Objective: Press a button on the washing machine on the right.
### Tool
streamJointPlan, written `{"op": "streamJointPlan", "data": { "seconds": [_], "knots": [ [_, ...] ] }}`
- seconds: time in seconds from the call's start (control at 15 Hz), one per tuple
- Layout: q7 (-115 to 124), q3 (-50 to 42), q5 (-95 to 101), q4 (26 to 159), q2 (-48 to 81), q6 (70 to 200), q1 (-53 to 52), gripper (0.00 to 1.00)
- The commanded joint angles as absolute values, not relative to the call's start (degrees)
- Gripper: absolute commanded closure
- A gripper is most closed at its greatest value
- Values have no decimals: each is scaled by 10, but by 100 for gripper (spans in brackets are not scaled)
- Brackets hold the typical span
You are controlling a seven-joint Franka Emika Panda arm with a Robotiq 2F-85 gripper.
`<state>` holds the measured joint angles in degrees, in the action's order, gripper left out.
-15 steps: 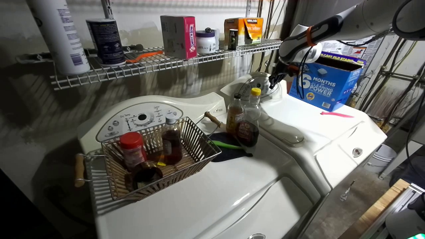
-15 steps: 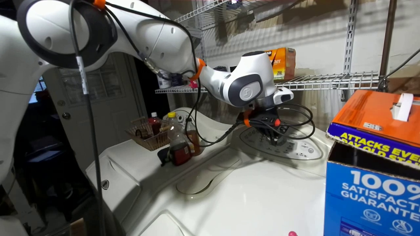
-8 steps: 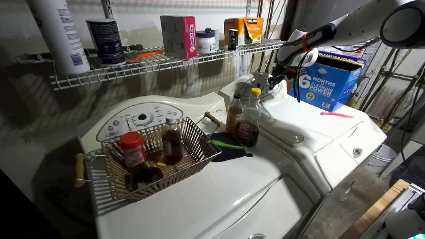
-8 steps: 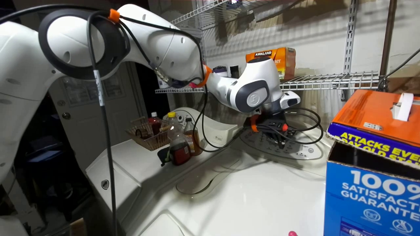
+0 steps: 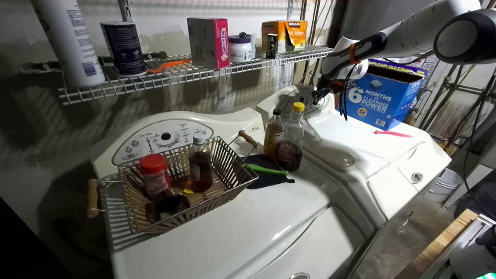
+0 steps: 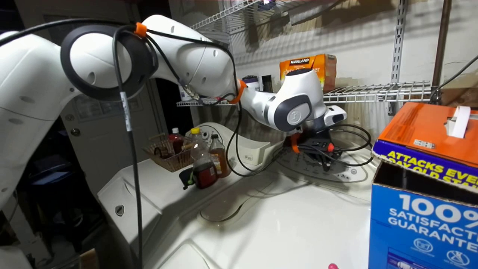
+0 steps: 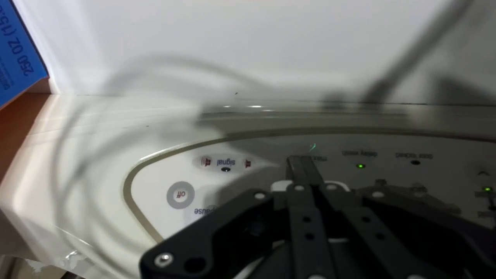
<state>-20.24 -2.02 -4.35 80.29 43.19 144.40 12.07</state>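
The closed hand [image 7: 303,161] hid part of the panel [image 7: 252,174]; whether it touched, I couldn't tell. Beneath stood the washing machine [image 6: 298,213], white and glossy, green lights [image 7: 360,166] glowing, right of the dryer [image 5: 240,224] in both exterior views, a blue box [image 5: 381,97] hiding one corner.
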Motion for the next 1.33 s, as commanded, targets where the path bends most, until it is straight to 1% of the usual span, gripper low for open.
{"op": "streamJointPlan", "data": {
  "seconds": [0.0, 0.73, 1.27],
  "knots": [
    [-188, -19, -25, 765, 460, 1447, 124, 100],
    [-184, -18, -25, 737, 482, 1436, 124, 100],
    [-144, -24, -20, 729, 508, 1478, 107, 100]
  ]
}}
